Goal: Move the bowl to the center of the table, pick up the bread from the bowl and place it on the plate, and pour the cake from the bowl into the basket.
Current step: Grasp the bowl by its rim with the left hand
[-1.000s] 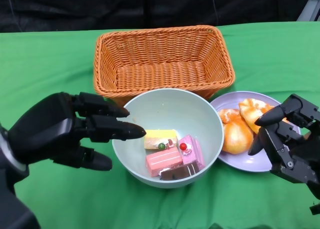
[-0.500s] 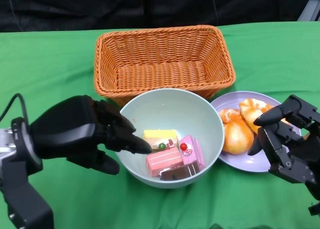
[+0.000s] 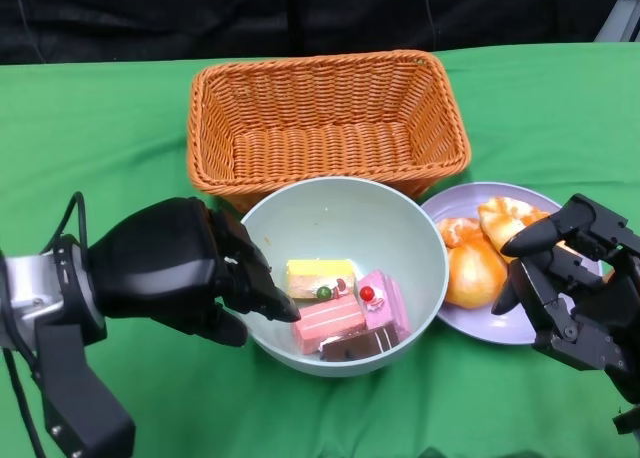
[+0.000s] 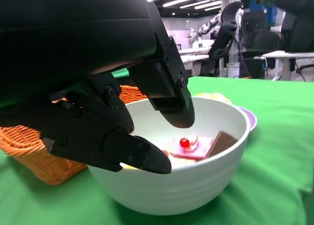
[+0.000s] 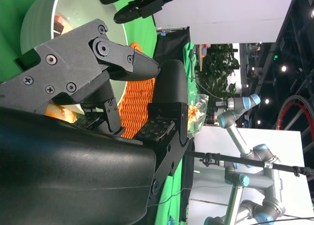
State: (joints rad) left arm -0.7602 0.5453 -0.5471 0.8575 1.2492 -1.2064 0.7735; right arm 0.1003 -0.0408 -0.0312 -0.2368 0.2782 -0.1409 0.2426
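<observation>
Nearest you, your left robot hand point(image 3: 185, 268) sits at the bowl's point(image 3: 400, 223) left rim, fingers reaching over the edge with the thumb outside the wall. The left wrist view shows the rim passing between fingertips point(image 4: 147, 156) and thumb with some gap, so you look set to clamp the wall but are not yet pinching it. That placement suits lifting and tipping the bowl.

Your right robot hand point(image 3: 570, 293) hovers low at the right, over the near edge of the purple plate point(image 3: 500, 328), fingers mostly closed and holding nothing. It seems parked there to stay out of the way.

The bowl stands mid-bench on the green cloth, upright, with the cake pieces point(image 3: 340, 313) gathered in its near half: a yellow slice, two pink ones, a dark one. The bread point(image 3: 480, 248) already lies on the plate just to the bowl's right, so that step looks finished.

Farthest from you, the wicker basket point(image 3: 330, 88) waits with its front wall touching or just behind the bowl's far rim. That closeness should make the pour short: tip the bowl away from you.
</observation>
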